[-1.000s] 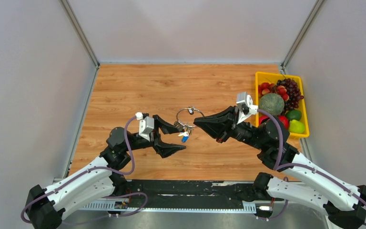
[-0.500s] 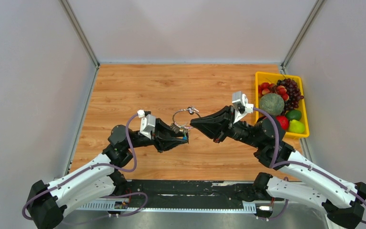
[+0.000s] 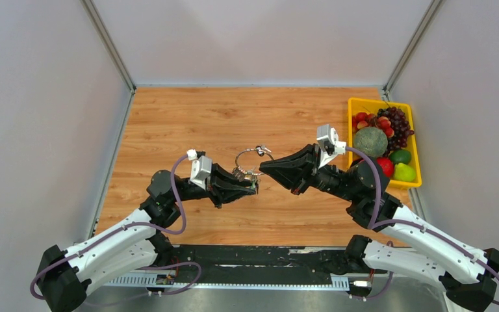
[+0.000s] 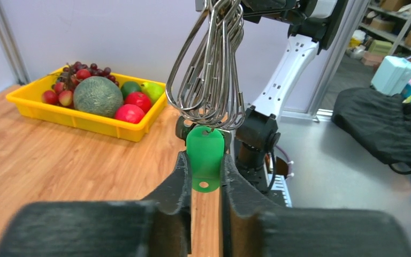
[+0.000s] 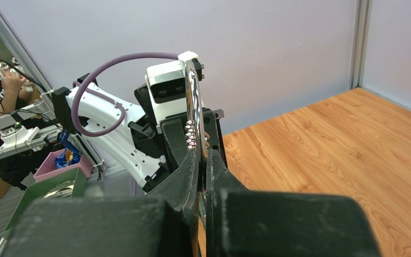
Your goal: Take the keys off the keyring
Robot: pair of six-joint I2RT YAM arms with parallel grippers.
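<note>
The keyring [image 3: 250, 156] hangs in the air over the middle of the table, with my right gripper [image 3: 264, 168] shut on its right side. In the right wrist view the ring [image 5: 190, 96] stands edge-on, rising from between the closed fingers [image 5: 188, 166]. A bunch of silver wire loops [image 4: 210, 69] hangs from it, carrying the keys' tags. My left gripper [image 4: 205, 167] is shut on the green tag [image 4: 205, 155], one finger pressing each side. In the top view the left gripper [image 3: 250, 186] sits just under the ring. The metal keys themselves are too small to make out.
A yellow tray [image 3: 353, 104] of fruit, with a melon, grapes, apples and a pear, stands at the table's right edge; the left wrist view shows the tray [image 4: 85, 120] too. Grey walls close in the back and both sides.
My left gripper went from wide open to shut on the green tag below the ring. The right gripper and ring shifted slightly left.
</note>
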